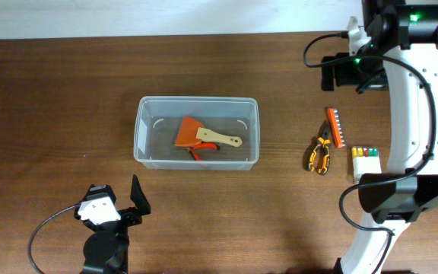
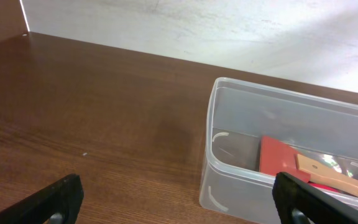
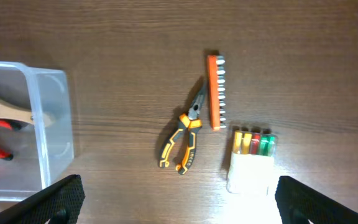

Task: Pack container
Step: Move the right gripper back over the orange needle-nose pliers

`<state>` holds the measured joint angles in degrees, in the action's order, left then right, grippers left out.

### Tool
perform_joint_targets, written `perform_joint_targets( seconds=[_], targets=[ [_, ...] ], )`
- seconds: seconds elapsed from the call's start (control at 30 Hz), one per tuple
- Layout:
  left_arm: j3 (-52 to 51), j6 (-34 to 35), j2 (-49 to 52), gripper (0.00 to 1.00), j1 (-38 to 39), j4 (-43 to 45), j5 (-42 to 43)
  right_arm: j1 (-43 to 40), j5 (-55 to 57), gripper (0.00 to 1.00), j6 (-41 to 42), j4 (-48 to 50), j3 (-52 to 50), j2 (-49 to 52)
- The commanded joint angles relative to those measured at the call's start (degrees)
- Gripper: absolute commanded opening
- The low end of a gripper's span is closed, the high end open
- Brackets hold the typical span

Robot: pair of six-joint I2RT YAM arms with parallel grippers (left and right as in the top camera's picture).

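Note:
The clear container (image 1: 196,100) sits mid-table and holds an orange scraper (image 1: 191,133) with a wooden handle, lying over a red-handled tool (image 1: 196,154). My left gripper (image 1: 116,194) hovers near the front edge, left of the bin, open and empty. In the left wrist view the container (image 2: 241,180) and the scraper (image 2: 278,158) lie ahead on the right of the left gripper (image 2: 179,196). My right gripper (image 1: 339,74) hovers high at the back right. Seen from its wrist, the right gripper (image 3: 179,199) is open wide over the pliers, bit holder and bit case, with the container (image 3: 55,124) at the left.
Right of the bin lie orange-and-black pliers (image 1: 320,154) (image 3: 185,140), an orange bit holder (image 1: 334,126) (image 3: 214,90) and a small clear case of coloured bits (image 1: 365,158) (image 3: 252,158). The right arm's white links and cables rise along the right edge.

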<state>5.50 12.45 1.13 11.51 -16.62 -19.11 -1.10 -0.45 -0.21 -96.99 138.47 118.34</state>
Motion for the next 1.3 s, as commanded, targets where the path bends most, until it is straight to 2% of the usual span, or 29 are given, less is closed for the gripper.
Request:
perform_joint_targets(
  seconds=[0.0,0.17,0.4,0.6,0.7,0.87,1.27],
  targets=[
    [-0.15,-0.5,-0.35,0.99,0.24,-0.09,-0.2,-0.15,1.42,0.99,0.72,-0.35,-1.03,-1.01],
    [-0.15,-0.5,-0.35,0.99,0.24,-0.09,-0.2,-0.09,1.86,0.99,1.09,-0.35,-6.88,-5.03],
    [-0.17,-0.5,-0.35,0.99,0.24,-0.09,-0.2,-0.09,4.37,0.99,2.71,1.68,-26.53,-13.25],
    [-0.17,-0.5,-0.35,0.99,0.24,-0.09,-0.2,-0.04,4.35,0.99,3.54,18.34,-47.12,-21.0],
    [-0.15,-0.5,-0.35,0.99,0.24,-0.09,-0.2,-0.04,4.11,0.99,3.54,25.46,-53.9,-22.53],
    [-0.15,-0.5,-0.35,0.99,0.24,-0.09,-0.2,-0.04,4.15,0.99,3.52,31.15,-58.31,-22.18],
    [-0.17,-0.5,-0.35,0.99,0.24,-0.09,-0.2,-0.11,5.27,0.99,3.48,40.37,-58.45,-21.86]
  ],
)
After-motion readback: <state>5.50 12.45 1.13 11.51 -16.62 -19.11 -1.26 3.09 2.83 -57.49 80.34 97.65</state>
